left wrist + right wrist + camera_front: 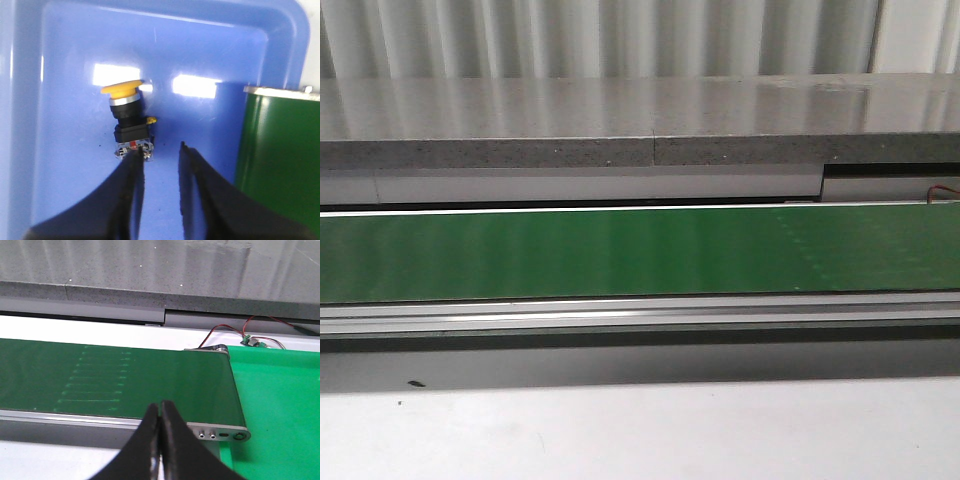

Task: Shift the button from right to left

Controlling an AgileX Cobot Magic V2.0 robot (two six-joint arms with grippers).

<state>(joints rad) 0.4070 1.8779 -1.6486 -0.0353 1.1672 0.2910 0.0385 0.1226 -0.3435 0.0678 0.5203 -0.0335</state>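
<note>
Button (128,121): lies in blue tray (75,60), yellow cap away from left gripper (161,152), contact block at one fingertip, off the gap's centre. Jaws parted, holding nothing. Right gripper (160,410): closed, empty, over conveyor belt (125,380).

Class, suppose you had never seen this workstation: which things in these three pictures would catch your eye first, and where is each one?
The yellow-capped button stands out most, lying in the blue tray just ahead of the left pincer, whose fingers are parted, one tip right at the button's base. Next comes the long green conveyor belt crossing the front view. The right pincer is shut and empty above the belt's end, near thin red wires.
</note>
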